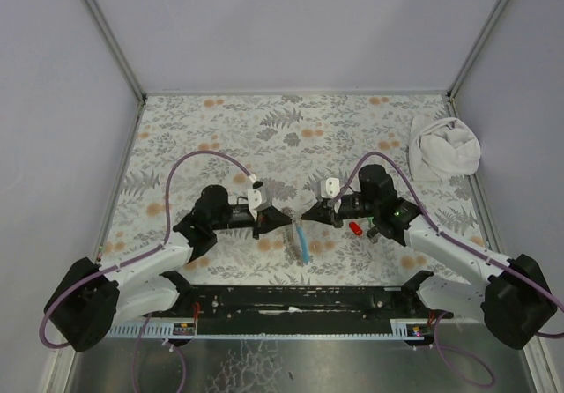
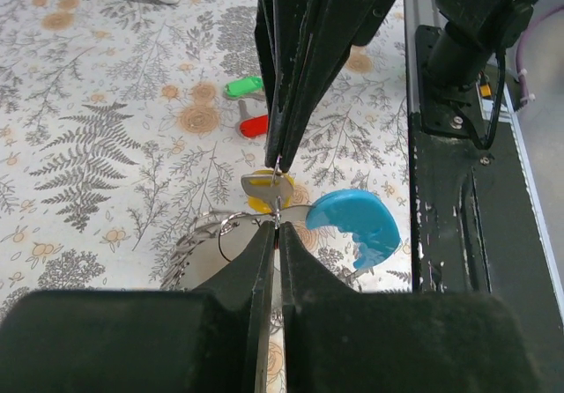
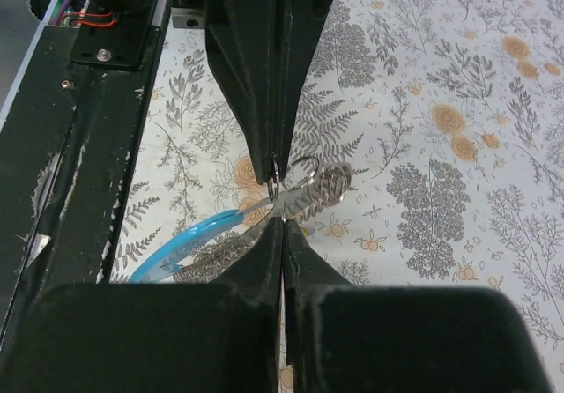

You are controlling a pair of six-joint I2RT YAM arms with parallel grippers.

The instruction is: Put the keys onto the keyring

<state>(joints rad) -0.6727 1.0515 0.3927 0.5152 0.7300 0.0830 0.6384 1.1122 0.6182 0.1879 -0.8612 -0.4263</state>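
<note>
From above, we find the left gripper (image 1: pixel 285 219) and right gripper (image 1: pixel 307 213) both pressed together, tip to tip, with the keyring (image 1: pixel 304 245) just beneath them. In the left wrist view, the yellow key (image 2: pixel 263 189) sits between the tips, apparently presented for threading; the red key (image 2: pixel 254 127) and green key (image 2: pixel 245 86) lie beyond. In the right wrist view, ring wire meets the tips; we cannot tell which gripper pinches what.

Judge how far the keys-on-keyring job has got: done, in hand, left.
Done: nothing clearly; no key visibly hangs on the keyring. In hand: the left hand and right hand, both shut, meet tip to tip at the yellow key; whether it is threaded I cannot tell. Left: the red key and green key lie loose on the table.
</note>
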